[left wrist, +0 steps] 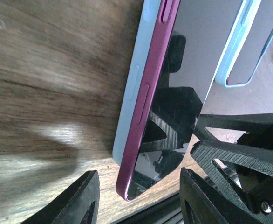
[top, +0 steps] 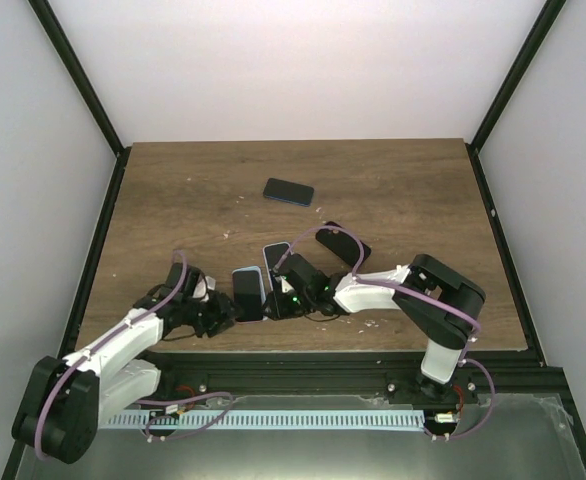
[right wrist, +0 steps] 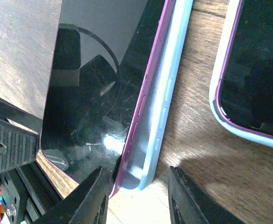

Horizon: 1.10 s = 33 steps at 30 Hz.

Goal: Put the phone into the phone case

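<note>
A phone [top: 248, 292] with a black screen and magenta rim lies near the table's front edge, between my two grippers. In the left wrist view the phone [left wrist: 197, 56] sits tilted in a light blue case [left wrist: 129, 93], its magenta side raised above the case wall. My left gripper [left wrist: 137, 186] is open, its fingers on either side of the phone's near corner without touching it. In the right wrist view the phone [right wrist: 94, 93] and case [right wrist: 167, 93] show the same raised edge. My right gripper [right wrist: 135, 179] is open astride that corner, its left finger [right wrist: 87, 196] close against the phone.
A second phone in a light blue case [right wrist: 253, 60] lies just beside the first [top: 278, 262]. A dark phone [top: 288, 191] lies further back at the centre, and another dark one [top: 343, 243] to the right. The table's front edge [top: 323, 350] is close behind both grippers.
</note>
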### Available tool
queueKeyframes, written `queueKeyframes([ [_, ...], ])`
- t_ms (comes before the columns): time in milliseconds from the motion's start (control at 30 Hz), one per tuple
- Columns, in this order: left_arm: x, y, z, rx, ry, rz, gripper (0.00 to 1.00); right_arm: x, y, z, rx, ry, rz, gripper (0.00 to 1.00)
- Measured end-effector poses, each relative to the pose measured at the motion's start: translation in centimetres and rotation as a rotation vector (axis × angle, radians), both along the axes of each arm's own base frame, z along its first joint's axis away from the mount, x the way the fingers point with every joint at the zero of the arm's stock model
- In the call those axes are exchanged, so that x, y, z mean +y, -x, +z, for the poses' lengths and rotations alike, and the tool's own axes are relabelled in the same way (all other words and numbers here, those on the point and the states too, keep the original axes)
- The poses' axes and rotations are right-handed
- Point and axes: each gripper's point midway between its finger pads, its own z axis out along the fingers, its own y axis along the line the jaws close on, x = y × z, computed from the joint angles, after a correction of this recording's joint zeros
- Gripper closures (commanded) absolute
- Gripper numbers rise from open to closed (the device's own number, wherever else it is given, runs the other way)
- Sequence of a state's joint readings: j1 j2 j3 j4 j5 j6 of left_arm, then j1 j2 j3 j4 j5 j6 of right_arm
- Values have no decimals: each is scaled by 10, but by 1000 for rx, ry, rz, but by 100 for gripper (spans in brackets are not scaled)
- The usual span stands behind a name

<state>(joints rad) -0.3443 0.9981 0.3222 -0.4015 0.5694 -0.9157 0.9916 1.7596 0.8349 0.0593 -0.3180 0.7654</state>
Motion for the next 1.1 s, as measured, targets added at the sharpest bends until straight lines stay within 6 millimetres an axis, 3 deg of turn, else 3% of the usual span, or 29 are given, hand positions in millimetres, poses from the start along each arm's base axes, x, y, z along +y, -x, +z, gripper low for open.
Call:
queueKeyframes([
  [200,-7,1,3,2,49,21,65,2,5,1,28,-11,3,66],
  [567,-8,-9,3,-11,61,63,73,8,11,-1,44,-23,14,67],
  [833,-3,-12,0,-21,28,73,76,8,11,-1,39,-20,8,70],
  [1000,0,-16,3,-53,12,86,73,8,9,-2,32,-13,-9,71],
  [1100,1,-19,6,-70,8,92,72,8,9,-1,30,-12,-13,64],
])
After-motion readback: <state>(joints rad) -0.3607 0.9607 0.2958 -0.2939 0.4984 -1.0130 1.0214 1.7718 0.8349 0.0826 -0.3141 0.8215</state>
